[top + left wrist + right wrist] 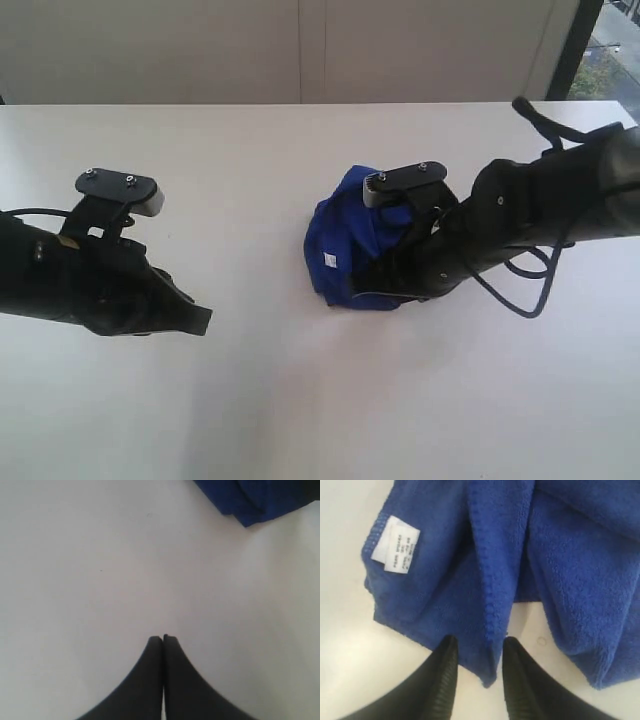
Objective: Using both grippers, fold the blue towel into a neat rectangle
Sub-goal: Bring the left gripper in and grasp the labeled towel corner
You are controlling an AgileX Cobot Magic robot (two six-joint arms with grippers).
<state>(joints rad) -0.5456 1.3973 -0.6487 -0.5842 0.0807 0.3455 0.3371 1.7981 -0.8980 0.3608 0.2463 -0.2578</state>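
Astride the blue towel (440,585), right jaws stand parted.

right arm (530,210) hides part of blue towel (345,235).

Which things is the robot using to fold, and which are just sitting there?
For the job: blue towel; left gripper, shut, away from the towel; right gripper, open around a towel edge.
Just there: white table; wall; window.

Fuzzy royal-blue towel (345,245) lies bunched, white tag (395,544) showing.
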